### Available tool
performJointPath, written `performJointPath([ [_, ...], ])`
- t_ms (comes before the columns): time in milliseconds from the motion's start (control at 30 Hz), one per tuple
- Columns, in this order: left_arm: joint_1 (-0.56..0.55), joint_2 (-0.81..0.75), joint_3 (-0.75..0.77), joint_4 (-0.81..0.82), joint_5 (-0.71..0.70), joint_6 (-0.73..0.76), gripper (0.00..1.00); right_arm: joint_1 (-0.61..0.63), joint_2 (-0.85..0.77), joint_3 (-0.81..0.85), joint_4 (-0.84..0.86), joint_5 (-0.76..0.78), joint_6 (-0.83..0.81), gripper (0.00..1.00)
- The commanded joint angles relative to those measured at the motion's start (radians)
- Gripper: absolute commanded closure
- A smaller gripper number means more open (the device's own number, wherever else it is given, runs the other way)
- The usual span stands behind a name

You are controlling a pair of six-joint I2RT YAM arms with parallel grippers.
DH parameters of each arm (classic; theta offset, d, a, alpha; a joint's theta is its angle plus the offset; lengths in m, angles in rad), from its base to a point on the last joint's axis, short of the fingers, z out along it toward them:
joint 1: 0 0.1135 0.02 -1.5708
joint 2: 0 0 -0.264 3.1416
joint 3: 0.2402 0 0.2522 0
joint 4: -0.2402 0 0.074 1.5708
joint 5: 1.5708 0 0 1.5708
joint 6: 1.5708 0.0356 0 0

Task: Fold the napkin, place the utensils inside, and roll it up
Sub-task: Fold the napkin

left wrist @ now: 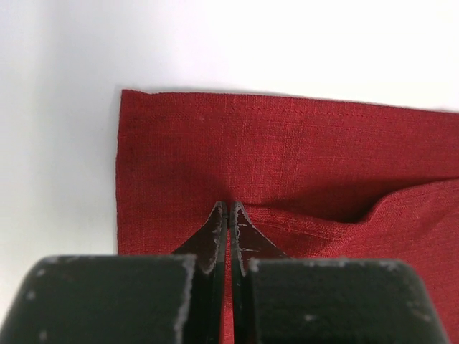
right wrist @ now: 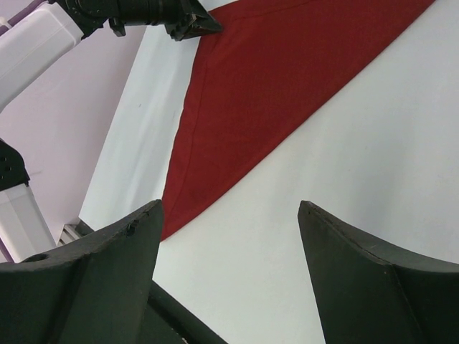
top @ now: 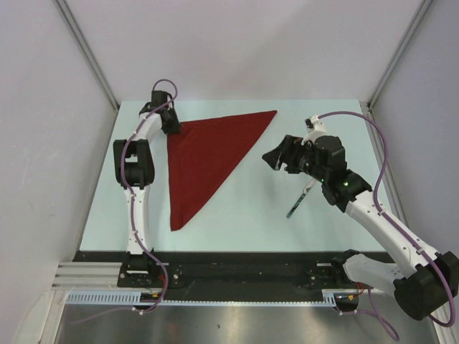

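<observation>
We see the napkin [top: 208,154] lying flat on the bench [top: 251,215] as a triangle, toward the far-left corner; its square corner sits at the far left, one sharp tip points along the far edge to the right, and the other points at the near edge. Its long axis is the slanted edge that joins those two tips, running from far right to near left.

The left gripper [top: 172,123] is down on the square corner with its jaws pressed together on a small ridge of the cloth [left wrist: 287,158]; in the left wrist view an upper layer lifts slightly beside the fingertips [left wrist: 215,222], so we judge it pinches there to peel or shift that layer for the next fold.

The right gripper [top: 276,159] hovers wide apart and empty, right of the napkin and clear of it; we take it to be waiting its turn. The utensils [top: 299,200] lie just under that arm, long axis slanting from near left to far right, partly hidden; we can't count them.
</observation>
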Motion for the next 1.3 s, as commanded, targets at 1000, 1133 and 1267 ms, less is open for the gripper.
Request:
performJointPath([
  [1000,0.082,0.031,0.148,0.094,0.007,0.035,1.00,-0.026,0.079,0.031,0.004,0.000,-0.003,0.19],
  [1133,0.084,0.040,0.153,0.111,0.035,0.036,1.00,-0.028,0.086,0.031,0.003,0.000,-0.003,0.19],
  [1267,0.084,0.060,0.167,0.108,0.047,0.044,1.00,-0.028,0.099,0.028,0.001,0.006,-0.006,0.19],
])
